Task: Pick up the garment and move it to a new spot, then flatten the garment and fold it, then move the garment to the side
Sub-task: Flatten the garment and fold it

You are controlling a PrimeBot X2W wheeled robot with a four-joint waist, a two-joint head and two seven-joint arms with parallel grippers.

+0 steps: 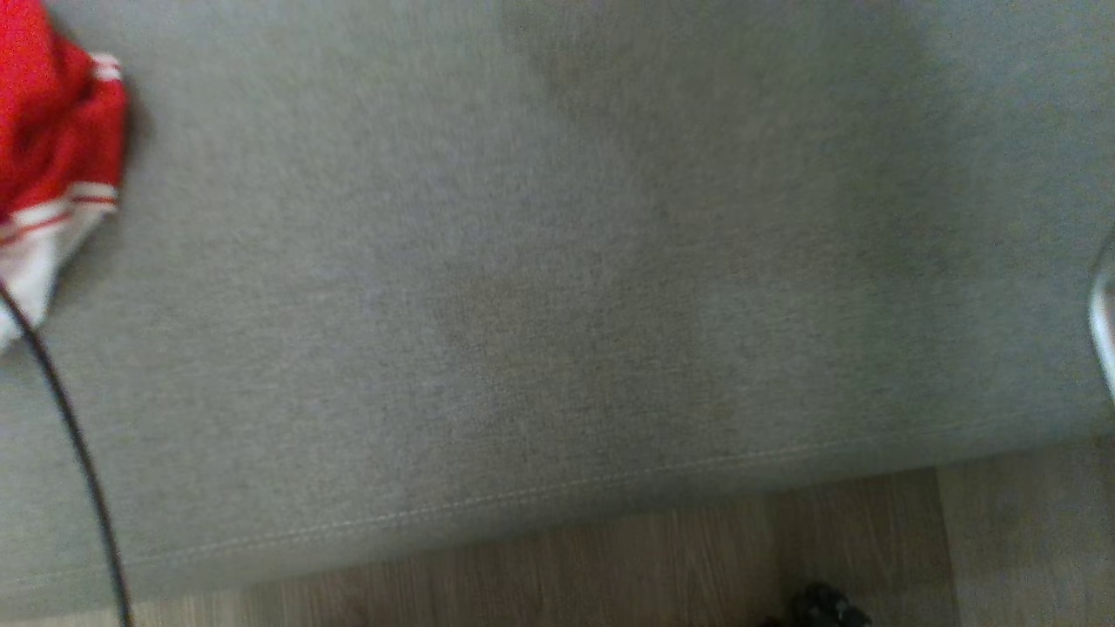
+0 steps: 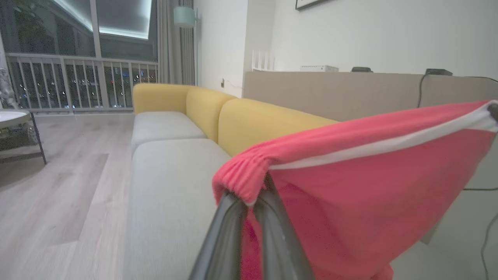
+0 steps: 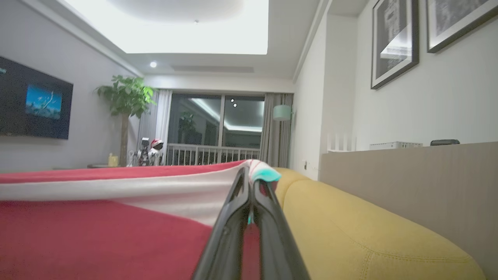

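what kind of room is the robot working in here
Most likely a home living room. There is a long sofa with yellow backrests and grey seat cushions, a flat dark television on the wall, a black-framed picture hung above the sofa, and a tall leafy potted plant by the balcony window.

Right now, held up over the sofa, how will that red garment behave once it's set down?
Probably floppy: the garment sags beneath its taut top edge. Likely light, since pinches on two small folds carry it whole. It may crumple on the grey seat.
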